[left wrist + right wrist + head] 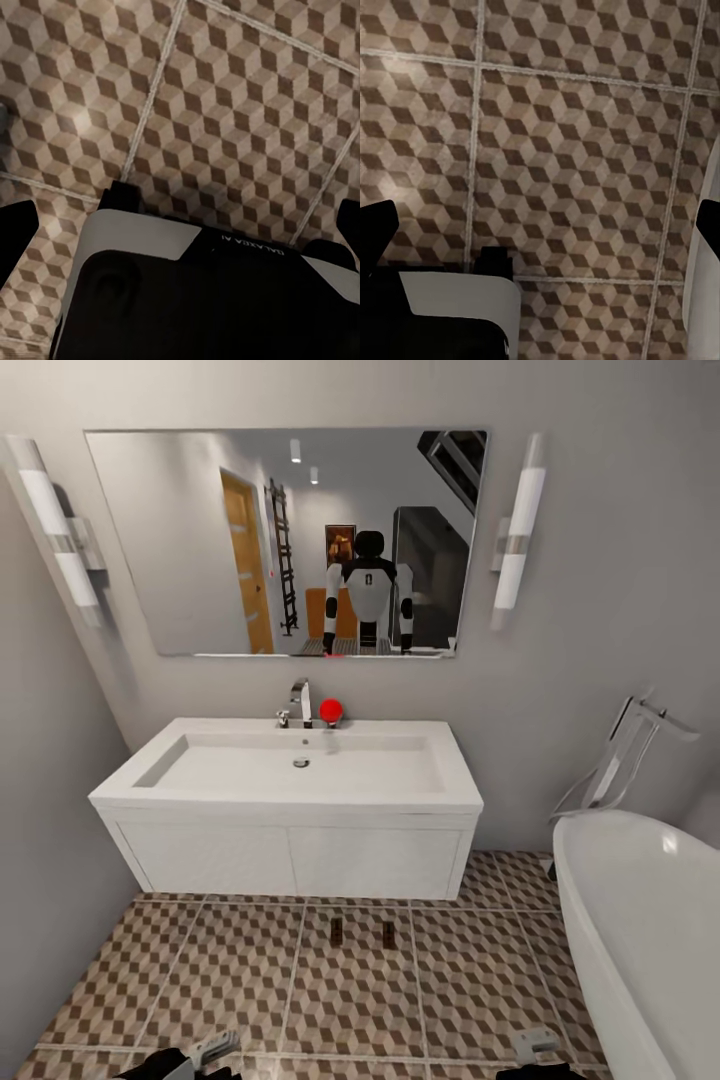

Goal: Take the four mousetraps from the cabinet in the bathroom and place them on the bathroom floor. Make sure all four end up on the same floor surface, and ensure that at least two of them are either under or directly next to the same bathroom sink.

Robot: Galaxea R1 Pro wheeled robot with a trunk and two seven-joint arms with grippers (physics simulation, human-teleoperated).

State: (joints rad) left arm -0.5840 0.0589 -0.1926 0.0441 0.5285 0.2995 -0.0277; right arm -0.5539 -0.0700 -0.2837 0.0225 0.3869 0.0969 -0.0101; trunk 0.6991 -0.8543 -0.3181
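A grey-walled bathroom is showing a mirror (285,540) above the white sink (290,765), with the bathtub (650,920) standing at the right. Two mousetraps (336,931) (388,934) are lying on the patterned floor (230,980), just in front of the sink's cupboard base. The left gripper (180,225) and the right gripper (544,229) are hanging over bare tiles, fingers spread and holding nothing.

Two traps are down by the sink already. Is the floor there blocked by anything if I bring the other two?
Nothing visible blocks it. The two mousetraps lie on the bathroom floor just in front of the sink cupboard, with bare tile on both sides. The bathtub stands off to the right.
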